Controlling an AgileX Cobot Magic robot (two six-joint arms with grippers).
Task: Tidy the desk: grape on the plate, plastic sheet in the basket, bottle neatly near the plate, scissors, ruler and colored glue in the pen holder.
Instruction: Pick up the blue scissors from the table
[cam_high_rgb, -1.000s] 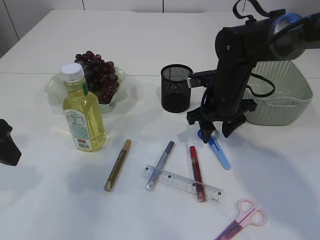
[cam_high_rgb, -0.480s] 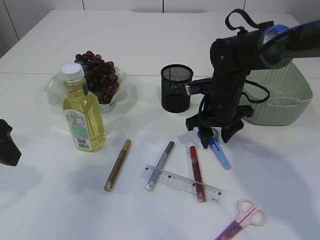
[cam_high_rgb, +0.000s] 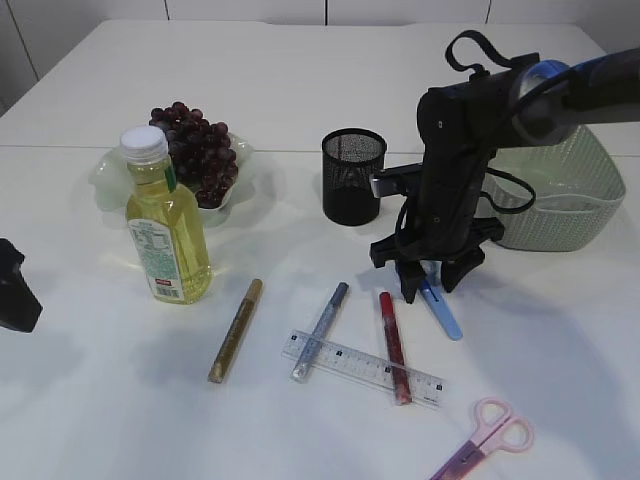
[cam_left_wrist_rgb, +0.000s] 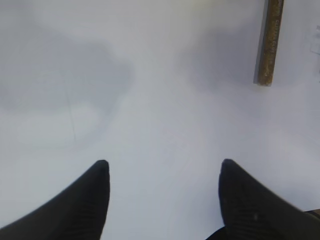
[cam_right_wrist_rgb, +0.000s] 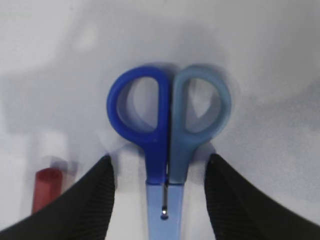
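My right gripper (cam_high_rgb: 428, 288) stands open, low over the blue scissors (cam_high_rgb: 441, 310), one finger on each side of them just below the handle loops. The right wrist view shows the blue scissors (cam_right_wrist_rgb: 167, 135) lying flat between the fingers (cam_right_wrist_rgb: 102, 185) without touching either. Pink scissors (cam_high_rgb: 490, 435) lie at the front. The ruler (cam_high_rgb: 360, 365) lies under the red glue (cam_high_rgb: 393, 345) and the blue glue (cam_high_rgb: 322, 330); the gold glue (cam_high_rgb: 236, 330) is further left. Grapes (cam_high_rgb: 195, 150) sit on the plate (cam_high_rgb: 110, 175), behind the bottle (cam_high_rgb: 165, 225). My left gripper (cam_left_wrist_rgb: 164, 167) is open and holds nothing. The plastic sheet is out of view.
The black mesh pen holder (cam_high_rgb: 352, 175) stands just left of my right arm. The pale green basket (cam_high_rgb: 565, 190) sits behind the arm at the right. In the left wrist view the gold glue (cam_left_wrist_rgb: 270, 42) lies at the top right.
My right gripper has come down and settled around the blue scissors. The left arm has not moved.
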